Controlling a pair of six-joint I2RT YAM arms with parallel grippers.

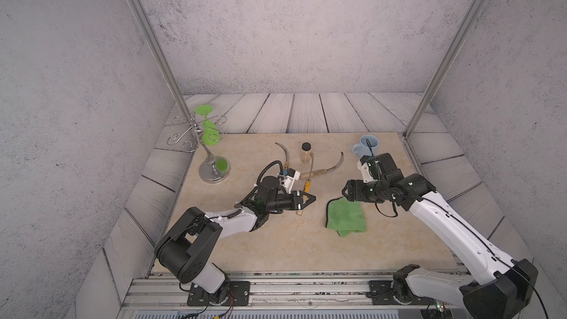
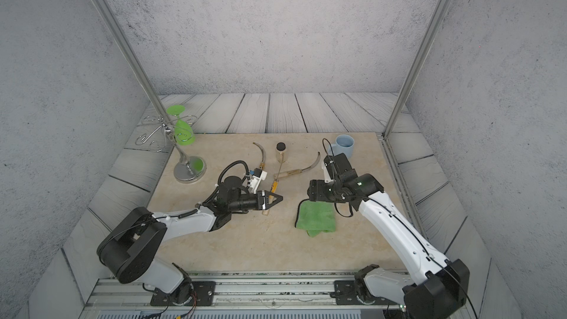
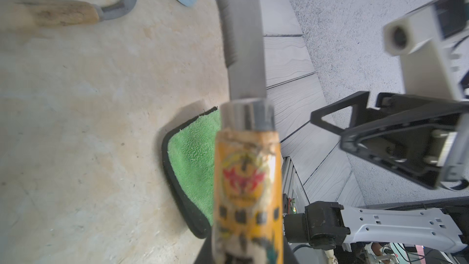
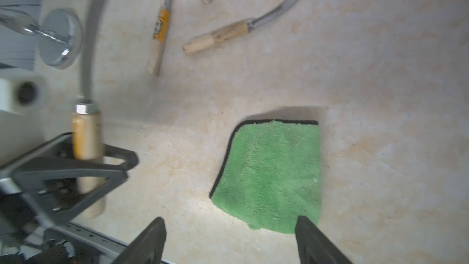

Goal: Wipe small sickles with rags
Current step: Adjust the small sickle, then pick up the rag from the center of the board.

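Currently left gripper (image 1: 306, 199) is raised, clamped on a sickle (image 1: 307, 185) handle. Right gripper (image 4: 229, 237) hovers wide, empty, above rag (image 1: 345, 217), at 4 o'clock of the sickle. Beige stone-look table (image 1: 276, 240), grey walls (image 1: 276, 41).

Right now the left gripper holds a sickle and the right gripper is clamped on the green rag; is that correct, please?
Not quite: the right wrist view shows the right gripper open above the green rag, not clamped. The left gripper holds a sickle.
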